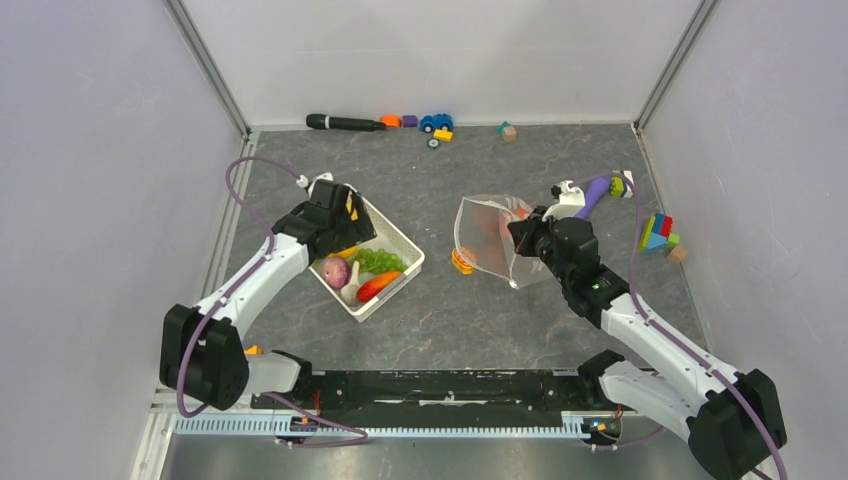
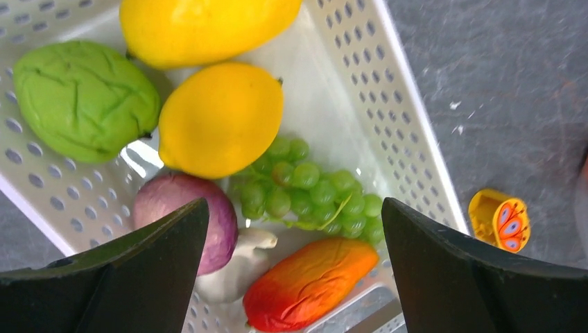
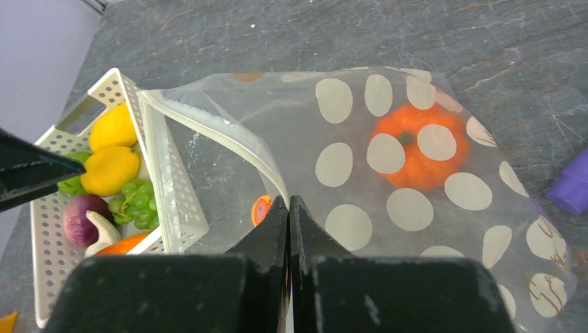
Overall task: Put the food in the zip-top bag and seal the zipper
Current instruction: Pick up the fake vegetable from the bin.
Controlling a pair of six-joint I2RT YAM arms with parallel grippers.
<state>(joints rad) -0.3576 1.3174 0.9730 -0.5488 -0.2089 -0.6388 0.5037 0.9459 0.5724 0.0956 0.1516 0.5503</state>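
Left claw [image 2: 292, 215], spread wide, hangs over grapes [image 2: 305, 187] and onion [image 2: 173, 201] in the basket [image 2: 388, 104]. Right claw [image 3: 288, 201], pressed together, pinches the zip-top bag [image 3: 347, 125] at its mouth edge, apart from the basket; pumpkin [image 3: 409, 166] inside. A strip of table [image 1: 440, 300] lies between.

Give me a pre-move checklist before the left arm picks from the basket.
1. Left gripper open above the basket: ok.
2. Right gripper shut on the rim of the zip-top bag: ok.
3. Bag mouth open, facing the basket: ok.
4. Pumpkin inside the bag: ok.
5. Grapes uncovered below the left gripper: ok.
6. Yellow block on the table between basket and bag, clear of the transfer path: cannot tell.
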